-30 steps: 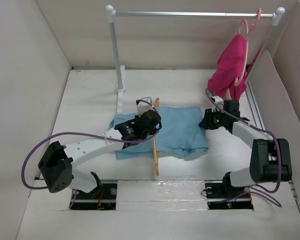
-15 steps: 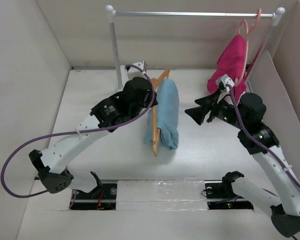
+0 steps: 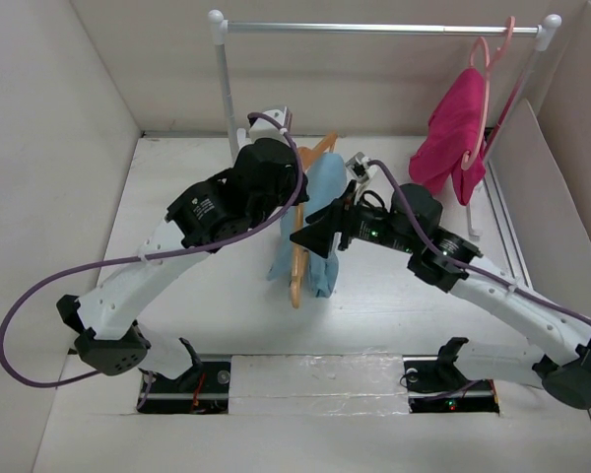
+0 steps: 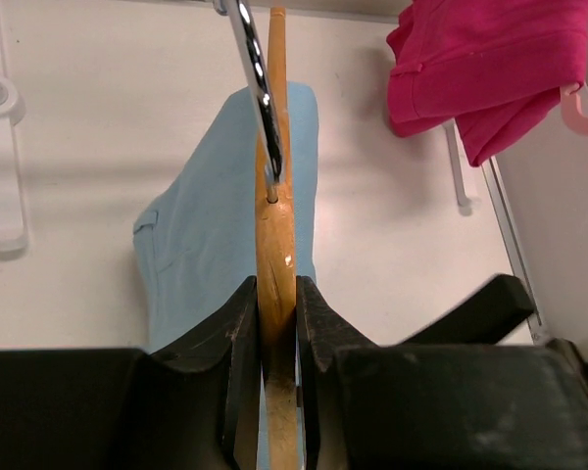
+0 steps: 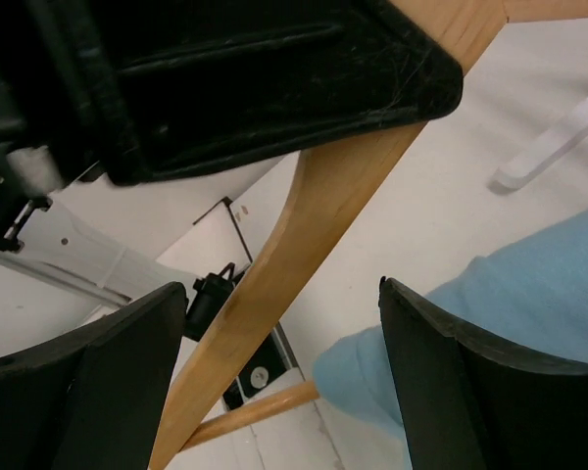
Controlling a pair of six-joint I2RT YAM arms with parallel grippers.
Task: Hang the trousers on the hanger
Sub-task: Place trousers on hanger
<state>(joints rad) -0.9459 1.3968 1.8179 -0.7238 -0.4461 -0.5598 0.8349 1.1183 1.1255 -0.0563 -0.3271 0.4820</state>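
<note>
The tan wooden hanger [image 3: 295,278] hangs lifted off the table, with the sky-blue trousers [image 3: 322,212] draped over its bar. My left gripper [image 4: 276,313] is shut on the hanger [image 4: 274,225] just below its metal hook [image 4: 255,69], and the trousers [image 4: 201,245] hang beneath. My right gripper [image 3: 310,239] stands open right beside the hanger's near arm. In the right wrist view its fingers [image 5: 441,392] are wide apart around the wooden arm [image 5: 304,225] without touching it, and the trousers [image 5: 510,294] show on the right.
A metal clothes rail [image 3: 374,28] spans the back on white posts [image 3: 227,99]. At its right end a magenta garment [image 3: 455,128] hangs on a pink plastic hanger. Cardboard walls close in the left, back and right sides.
The left arm lifted the hanger and trousers from flat on the table up toward the rail. The right gripper let go of the cloth, opened wide and swung left to the hanger.
</note>
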